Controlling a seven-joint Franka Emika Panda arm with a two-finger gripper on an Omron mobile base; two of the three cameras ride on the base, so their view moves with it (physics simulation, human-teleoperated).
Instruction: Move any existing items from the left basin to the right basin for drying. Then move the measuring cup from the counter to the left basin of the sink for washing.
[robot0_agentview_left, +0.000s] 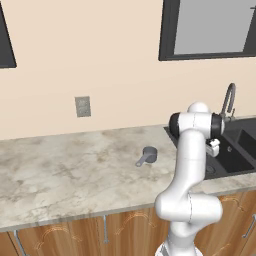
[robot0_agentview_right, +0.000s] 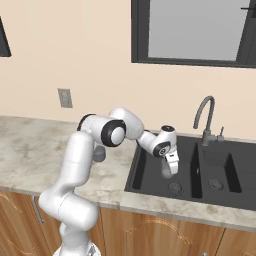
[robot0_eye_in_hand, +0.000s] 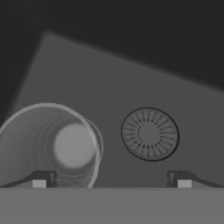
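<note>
In the hand view a pale grey round cup (robot0_eye_in_hand: 57, 144) stands upright on the floor of the left basin (robot0_eye_in_hand: 131, 83), left of the round drain (robot0_eye_in_hand: 149, 134). My gripper (robot0_eye_in_hand: 111, 179) hangs open above it. One fingertip (robot0_eye_in_hand: 41, 178) shows over the cup's mouth and the other is out beside the drain. The right base view has the gripper (robot0_agentview_right: 171, 167) low in the left basin (robot0_agentview_right: 147, 175) of the black sink, right by the cup (robot0_agentview_right: 166, 171). The blue-grey measuring cup (robot0_agentview_left: 148, 155) sits on the counter (robot0_agentview_left: 75, 170) left of the sink, handle pointing front-left.
The right basin (robot0_agentview_right: 227, 172) lies past the divider, with its own drain. The dark arched tap (robot0_agentview_right: 205, 117) stands behind the sink. My arm reaches over the counter's edge into the sink. A wall socket (robot0_agentview_left: 83, 106) and a window (robot0_agentview_right: 195, 30) are on the wall.
</note>
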